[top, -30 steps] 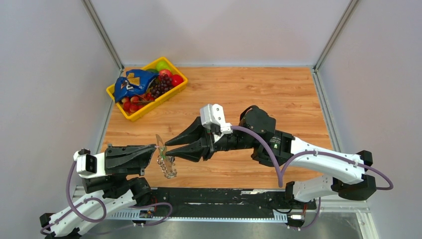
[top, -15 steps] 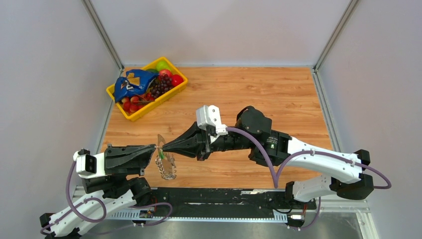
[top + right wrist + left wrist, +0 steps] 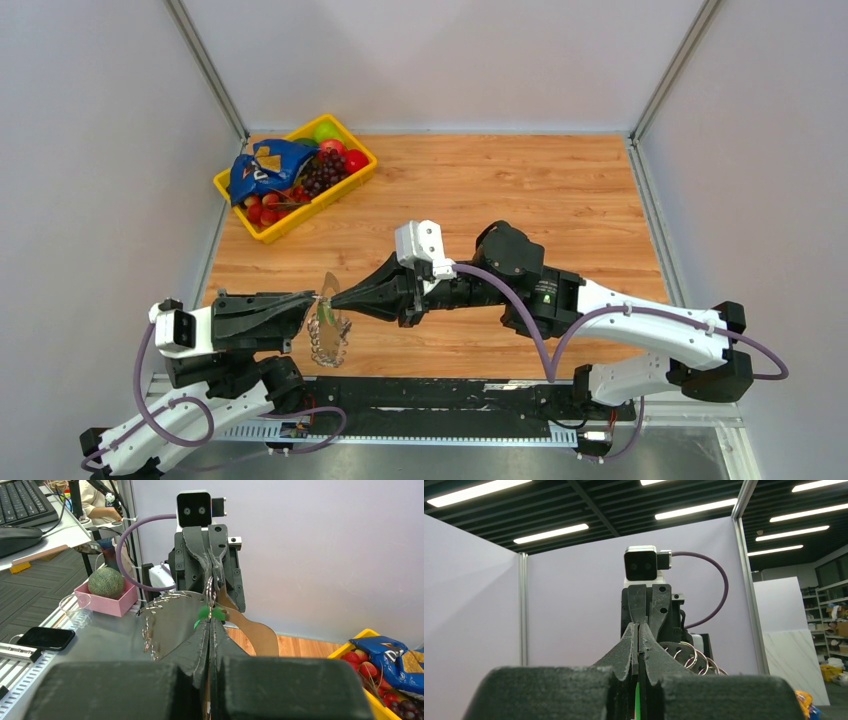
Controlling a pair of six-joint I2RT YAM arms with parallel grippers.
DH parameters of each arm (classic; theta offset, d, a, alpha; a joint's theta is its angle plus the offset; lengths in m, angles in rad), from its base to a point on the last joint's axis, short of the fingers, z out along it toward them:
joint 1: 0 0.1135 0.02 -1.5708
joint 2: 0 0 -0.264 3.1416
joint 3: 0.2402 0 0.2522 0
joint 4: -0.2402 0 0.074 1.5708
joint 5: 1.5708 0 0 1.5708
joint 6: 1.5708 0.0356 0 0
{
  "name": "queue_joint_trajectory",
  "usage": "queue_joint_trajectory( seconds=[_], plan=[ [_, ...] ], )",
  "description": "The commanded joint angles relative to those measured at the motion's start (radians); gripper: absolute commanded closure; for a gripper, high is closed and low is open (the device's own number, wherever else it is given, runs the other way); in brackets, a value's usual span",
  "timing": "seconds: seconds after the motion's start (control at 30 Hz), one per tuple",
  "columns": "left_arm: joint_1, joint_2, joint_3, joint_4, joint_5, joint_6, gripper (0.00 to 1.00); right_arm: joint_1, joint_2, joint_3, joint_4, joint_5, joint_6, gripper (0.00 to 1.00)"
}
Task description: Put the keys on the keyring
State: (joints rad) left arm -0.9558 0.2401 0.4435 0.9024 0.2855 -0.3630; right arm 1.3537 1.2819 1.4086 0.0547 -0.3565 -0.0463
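Grey disc edged with small silvery wire rings: the keyring [image 3: 328,340] hangs in the air over the table [image 3: 560,180], close to its near edge and towards the near left corner. It hangs from the left gripper [image 3: 313,301], whose fingers are pressed together on its top. The right wrist view shows a thin metal ring caught between those fingers and the disc below.

The right gripper [image 3: 336,297] reaches across from the right, and its closed tips meet the left one's nose to nose. Of the keys [image 3: 204,613], only one tiny bright green piece shows, sitting right at those tips. It seems to be pinched by the right fingers, though the view is too tight there to be certain. Several loose wire rings [image 3: 690,655] show beside the right gripper in the left wrist view.

As I judge it, the task is at its middle. Ring and key have been brought together in the air, but nothing shows the green piece threaded on. The threading is left to do, and so is letting go. The yellow fruit basket [image 3: 320,207] in the far left corner plays no part.
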Motion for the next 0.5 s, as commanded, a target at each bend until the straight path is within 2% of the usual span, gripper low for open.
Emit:
queue_joint_trajectory(
  seconds=[0.0, 0.33, 0.47],
  plan=[
    [-0.001, 0.003, 0.015, 0.047, -0.005, -0.014, 1.0, 0.007, -0.035, -0.026, 0.039, 0.004, 0.011, 1.0],
    [-0.002, 0.025, 0.021, 0.062, 0.01, -0.026, 1.0, 0.007, -0.009, 0.005, -0.011, -0.006, 0.015, 1.0],
    [-0.002, 0.029, 0.021, 0.064, 0.012, -0.029, 1.0, 0.007, -0.027, 0.007, -0.024, 0.012, 0.006, 0.91]
  ],
)
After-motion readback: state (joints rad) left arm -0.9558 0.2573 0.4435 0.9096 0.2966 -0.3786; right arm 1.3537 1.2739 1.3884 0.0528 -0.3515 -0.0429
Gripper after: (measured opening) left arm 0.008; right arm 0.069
